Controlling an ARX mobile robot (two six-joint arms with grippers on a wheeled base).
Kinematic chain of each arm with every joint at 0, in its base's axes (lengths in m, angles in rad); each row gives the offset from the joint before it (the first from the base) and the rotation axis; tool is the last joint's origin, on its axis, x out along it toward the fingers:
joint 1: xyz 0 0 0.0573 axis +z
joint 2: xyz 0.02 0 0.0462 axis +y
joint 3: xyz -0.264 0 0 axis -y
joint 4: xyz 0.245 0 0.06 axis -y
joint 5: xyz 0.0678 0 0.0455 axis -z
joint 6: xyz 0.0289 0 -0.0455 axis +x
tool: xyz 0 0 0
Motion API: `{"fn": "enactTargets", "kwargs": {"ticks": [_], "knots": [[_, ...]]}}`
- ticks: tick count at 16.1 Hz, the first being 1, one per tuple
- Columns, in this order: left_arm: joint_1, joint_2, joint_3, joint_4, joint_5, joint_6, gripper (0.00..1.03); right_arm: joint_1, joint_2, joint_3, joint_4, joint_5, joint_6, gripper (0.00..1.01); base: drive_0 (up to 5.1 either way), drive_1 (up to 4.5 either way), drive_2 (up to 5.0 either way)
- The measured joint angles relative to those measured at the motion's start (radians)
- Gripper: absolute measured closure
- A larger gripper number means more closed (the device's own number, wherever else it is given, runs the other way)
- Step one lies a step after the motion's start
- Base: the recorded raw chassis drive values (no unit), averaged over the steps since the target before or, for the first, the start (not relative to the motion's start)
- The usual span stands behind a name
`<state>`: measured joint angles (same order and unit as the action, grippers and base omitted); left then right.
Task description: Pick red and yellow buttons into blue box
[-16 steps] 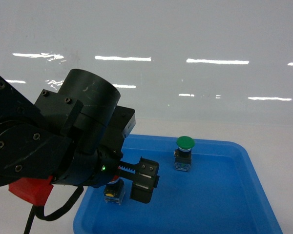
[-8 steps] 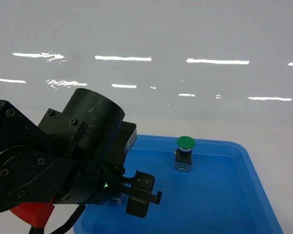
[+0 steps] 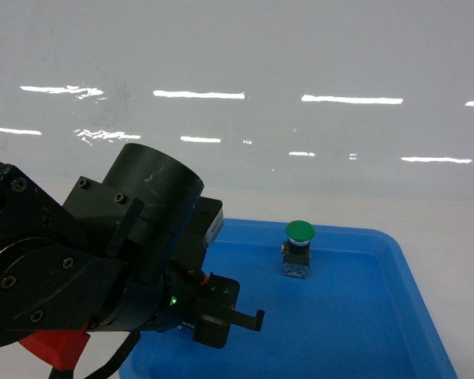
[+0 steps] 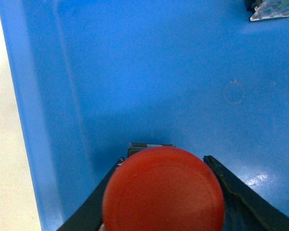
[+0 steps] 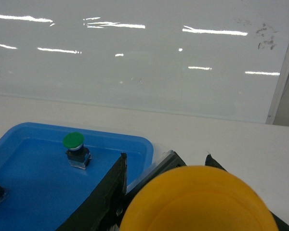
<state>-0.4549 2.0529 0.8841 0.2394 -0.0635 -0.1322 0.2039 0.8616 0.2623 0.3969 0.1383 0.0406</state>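
My left gripper (image 4: 164, 160) sits low inside the shallow blue tray (image 4: 135, 72), near its left wall. It is closing on the red button (image 4: 164, 192), whose round cap fills the space between the two black fingers. In the head view the left arm hides that button, and only the gripper (image 3: 233, 316) shows over the tray's near left corner. The right gripper (image 5: 166, 159) is shut on the yellow button (image 5: 197, 202) and holds it over the white table, just right of the tray (image 5: 29, 192).
A green button (image 3: 299, 231) stands upright in the back middle of the tray (image 3: 363, 316); it also shows as the green button (image 5: 73, 140) in the right wrist view. A glossy white wall runs behind the table. The right arm is outside the head view.
The left arm has dropped lower into the tray. Its fingers have drawn in from wide open around the red button, which the arm now hides in the head view.
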Motion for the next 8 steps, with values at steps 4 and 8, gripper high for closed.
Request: {"fn": "enactTargets", "kwargs": {"ticks": [4,8], "knots": [[0.006,0.002,-0.011,0.04,0.002,0.0,0.78,0.0,0.0,0.0,0.0,0.0,0.0,0.6,0.0,0.0,0.0],[0.023,0.0,-0.042,0.095,0.008,0.001,0.78,0.0,0.0,0.0,0.0,0.0,0.0,0.6,0.0,0.0,0.0]]}}
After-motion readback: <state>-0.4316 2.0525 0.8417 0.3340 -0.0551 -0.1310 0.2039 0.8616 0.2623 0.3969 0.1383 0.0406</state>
